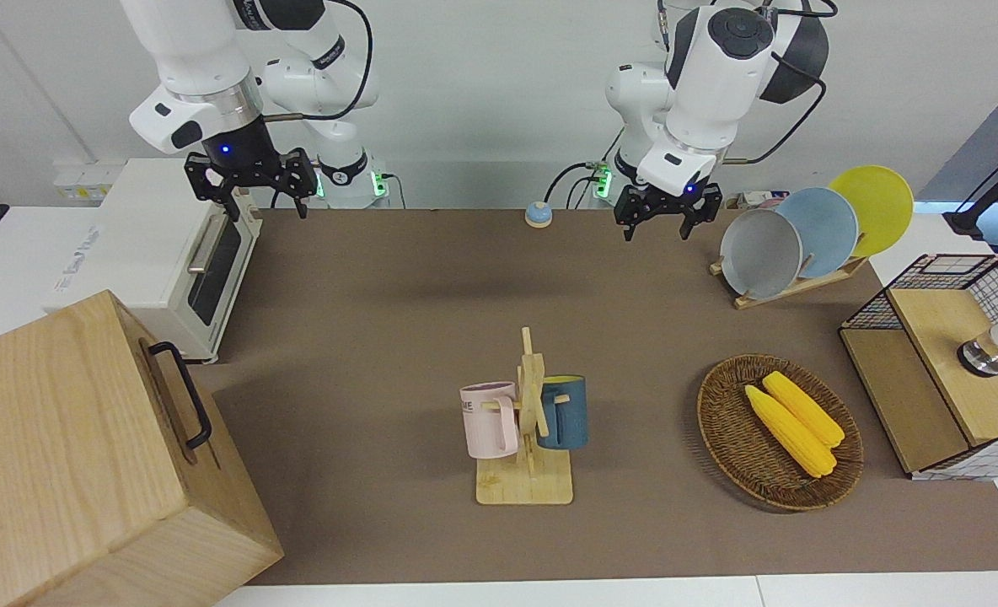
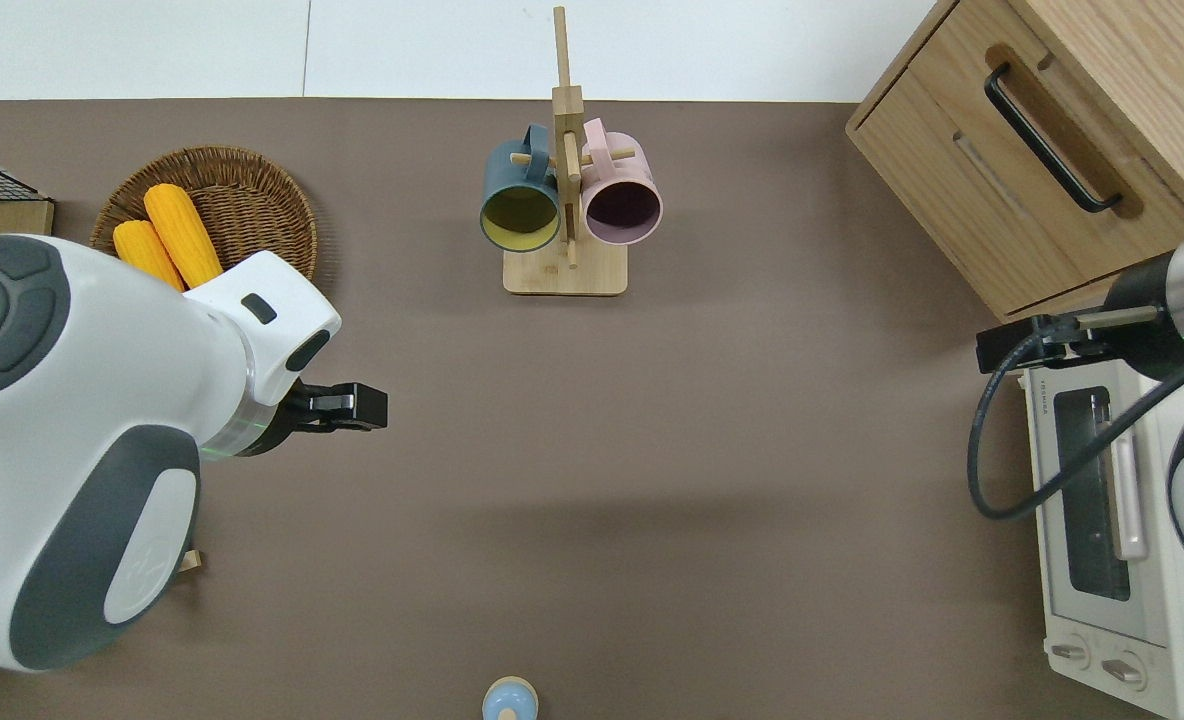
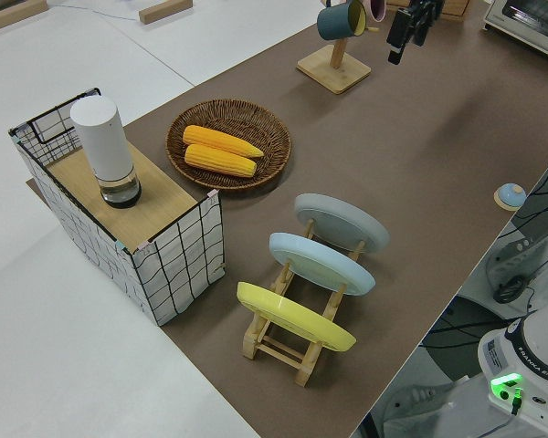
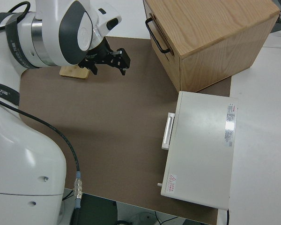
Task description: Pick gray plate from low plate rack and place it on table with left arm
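While the gray plate [image 1: 760,253] leans in the low plate rack [image 1: 790,287] at the left arm's end of the table [image 1: 398,337], beside the blue plate [image 1: 821,232], we see the left gripper [image 1: 657,221] hovering empty, fingers apart. The right arm is parked.

White arms, gray caps, black cables.
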Controlling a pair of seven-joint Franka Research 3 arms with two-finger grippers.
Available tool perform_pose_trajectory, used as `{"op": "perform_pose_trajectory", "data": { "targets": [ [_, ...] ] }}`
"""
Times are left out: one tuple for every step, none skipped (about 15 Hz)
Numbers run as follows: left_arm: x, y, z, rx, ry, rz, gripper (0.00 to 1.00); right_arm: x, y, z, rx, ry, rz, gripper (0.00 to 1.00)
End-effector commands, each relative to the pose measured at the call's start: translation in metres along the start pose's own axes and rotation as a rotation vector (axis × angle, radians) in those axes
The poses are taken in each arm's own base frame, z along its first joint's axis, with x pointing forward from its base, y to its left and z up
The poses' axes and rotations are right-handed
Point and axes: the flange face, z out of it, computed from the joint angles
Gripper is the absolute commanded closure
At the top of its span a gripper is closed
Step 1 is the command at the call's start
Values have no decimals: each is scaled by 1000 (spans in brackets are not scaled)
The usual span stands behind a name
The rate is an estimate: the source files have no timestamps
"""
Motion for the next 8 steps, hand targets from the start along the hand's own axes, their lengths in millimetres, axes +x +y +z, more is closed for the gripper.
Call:
{"op": "perform_pose_trajectory", "data": {
  "targets": [
    [2, -1, -6, -7, -6, 40, 0, 1, 2, -3, -1, -4, 15, 17],
    [2, -3, -6, -7, -7, 37, 2, 1, 2, -3, -1, -5, 15, 17],
    [3, -6, -7, -7, -6, 32, 9, 1, 2, -3, -1, -5, 15, 17],
    [3, -10, -8, -6, -7, 26, 9, 1, 2, -3, -1, -4, 15, 17],
    [2, -16, -11, -6, -4, 22, 9, 1, 2, -3, -1, -5, 15, 17],
    [2, -21, -10, -5, -13, 26, 9, 1, 2, -3, -1, -4, 15, 17],
    [3, -29, -11, -5, -16, 40, 9, 1, 1, -3, -1, -5, 15, 17],
    [4, -35, -11, -7, -14, 58, 9, 1, 2, -3, -1, -5, 15, 17]
  ]
}}
